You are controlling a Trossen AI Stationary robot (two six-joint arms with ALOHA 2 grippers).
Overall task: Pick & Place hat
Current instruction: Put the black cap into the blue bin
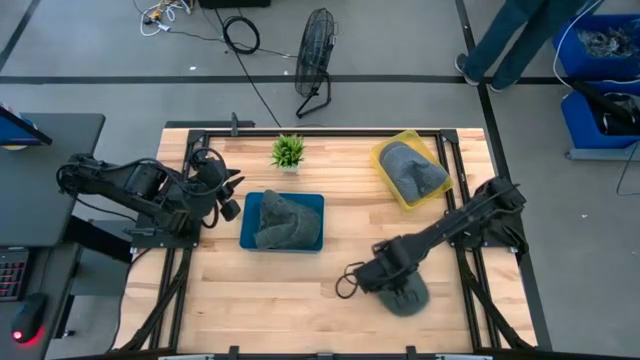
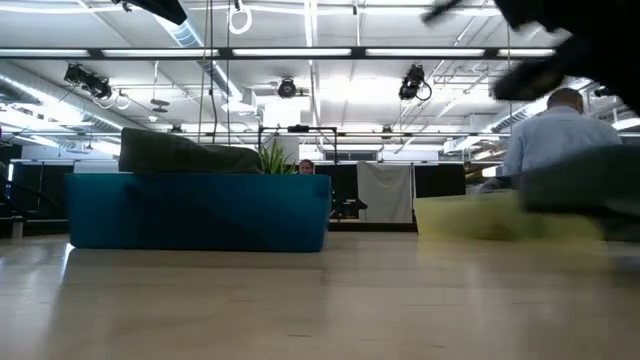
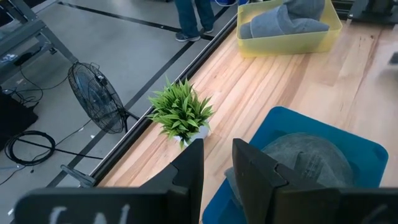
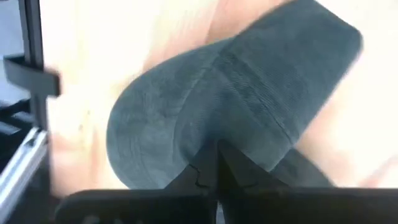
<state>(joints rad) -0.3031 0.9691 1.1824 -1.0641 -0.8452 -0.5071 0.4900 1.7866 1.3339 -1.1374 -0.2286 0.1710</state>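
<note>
A grey knit hat (image 1: 406, 296) is at the table's near side, right of the middle, and fills the right wrist view (image 4: 230, 93). My right gripper (image 1: 383, 277) is shut on it. A second grey hat (image 1: 280, 222) lies in the blue tray (image 1: 312, 205) at the middle left. A third grey hat (image 1: 412, 170) lies in the yellow tray (image 1: 385, 160) at the far right. My left gripper (image 1: 228, 195) waits just left of the blue tray, its fingers (image 3: 193, 165) a little apart and empty. My right gripper pinches a fold of the grey hat's ribbed cloth (image 4: 217, 127) between its two fingers (image 4: 194, 174), at the hat's side toward the table's left. The fingers come slanting down from the table's right. I cannot tell whether the hat touches the table.
A small green plant in a pot (image 1: 288, 152) stands at the far edge, behind the blue tray. Bare wood lies between the trays and along the near edge. A person (image 1: 505, 40) stands beyond the far right corner, and a floor fan (image 1: 315, 55) stands behind the table.
</note>
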